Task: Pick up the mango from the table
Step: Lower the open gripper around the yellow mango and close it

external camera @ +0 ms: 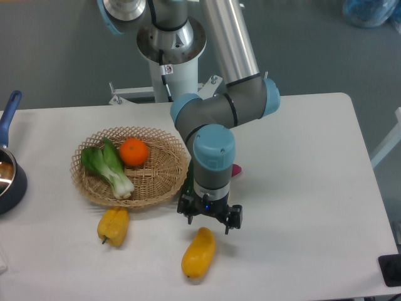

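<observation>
White table (301,188) with mango (198,253), yellow pepper (113,226), wicker basket (163,179), dark pot (9,179)

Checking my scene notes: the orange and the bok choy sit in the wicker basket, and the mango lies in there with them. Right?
Not quite. The camera view shows the orange and bok choy in the wicker basket, but the mango lies on the table, in front of the basket, below the gripper.

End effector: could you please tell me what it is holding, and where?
Nothing; the end effector hangs just above the smooth yellow-orange mango, which lies on the white table.
</observation>
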